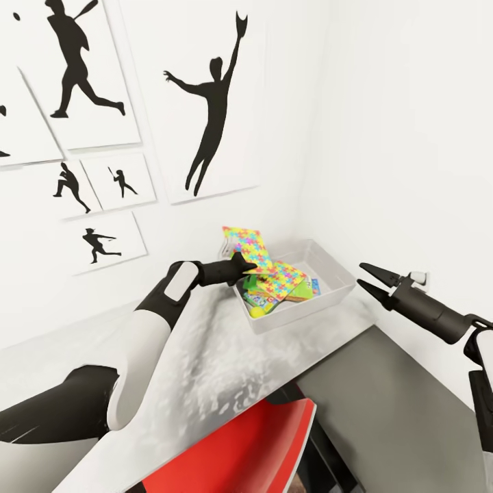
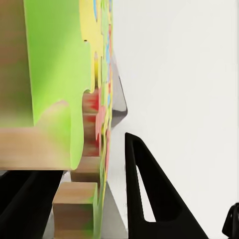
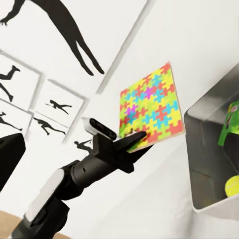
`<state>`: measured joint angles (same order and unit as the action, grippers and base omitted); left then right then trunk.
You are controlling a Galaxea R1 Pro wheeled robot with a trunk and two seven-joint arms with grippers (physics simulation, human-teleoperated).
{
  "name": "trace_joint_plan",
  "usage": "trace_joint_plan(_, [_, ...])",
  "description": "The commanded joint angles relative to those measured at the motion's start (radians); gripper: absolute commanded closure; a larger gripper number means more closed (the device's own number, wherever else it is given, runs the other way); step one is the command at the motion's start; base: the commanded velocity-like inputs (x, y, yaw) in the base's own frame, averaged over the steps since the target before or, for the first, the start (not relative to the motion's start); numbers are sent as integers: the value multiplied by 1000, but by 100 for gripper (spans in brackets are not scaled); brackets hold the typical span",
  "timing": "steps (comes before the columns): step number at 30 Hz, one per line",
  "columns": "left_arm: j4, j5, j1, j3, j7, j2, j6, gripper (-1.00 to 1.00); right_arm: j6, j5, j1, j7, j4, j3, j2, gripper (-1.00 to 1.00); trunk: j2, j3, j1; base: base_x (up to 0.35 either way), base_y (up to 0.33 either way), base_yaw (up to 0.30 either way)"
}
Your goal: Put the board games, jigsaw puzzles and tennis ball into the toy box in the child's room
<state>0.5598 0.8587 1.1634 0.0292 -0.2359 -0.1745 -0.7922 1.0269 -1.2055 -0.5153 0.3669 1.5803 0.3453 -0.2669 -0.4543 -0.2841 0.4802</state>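
Toy box (image 1: 340, 296) already crowded (1 puzzle (image 1: 282, 276) lies across it).

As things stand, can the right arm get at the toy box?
Probably yes: the right end effector hangs open just beside the toy box, with bare space between them, and the left one holds a puzzle over its far side.

1. Toy box (image 1: 329, 291) on the table (image 1: 205, 370), in the corner where the two walls meet.
2. In the toy box: tennis ball (image 1: 257, 311) at the near-left corner, beside board games (image 1: 301, 291); one jigsaw puzzle (image 1: 281, 275) on top of these.
3. Second jigsaw puzzle (image 1: 245, 241), tilted, above the box's left rim, at the tip of the left gripper (image 1: 248, 263).
4. Right gripper (image 1: 366, 277) just right of the box, off the table.
5. Sport prints (image 1: 205, 103) on the wall behind and left.
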Motion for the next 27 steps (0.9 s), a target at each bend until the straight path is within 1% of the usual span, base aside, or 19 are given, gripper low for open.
trace_joint_plan(1, [0, 9, 1, 3, -5, 0, -2, 100, 4, 4, -1, 6, 0, -1, 0, -100, -2, -2, 0, 0, 0, -18])
trace_joint_plan(3, [0, 37, 1, 13, -5, 0, -2, 100, 4, -1, 0, 2, 0, -3, 0, -100, -2, -2, 0, 0, 0, -87])
trace_joint_plan(4, [2, 45, 1, 22, -5, 0, -2, 100, 4, -2, 0, 1, 0, -3, 0, -100, -2, -2, 0, 0, 0, -179])
trace_joint_plan(8, [14, 58, 1, 50, -5, 0, -2, 100, 4, -5, 0, 0, 0, -3, 0, -100, -2, -1, 0, 0, 0, -176])
trace_joint_plan(13, [19, 67, 1, 62, -5, 0, -2, 100, 5, -6, 0, 0, 0, -5, 1, -100, -2, -1, 0, 0, 0, -46])
trace_joint_plan(27, [19, 69, 1, 64, -6, 0, -2, 100, 5, -6, 0, -1, 0, -6, 2, -100, -2, -1, 0, 0, 0, -2])
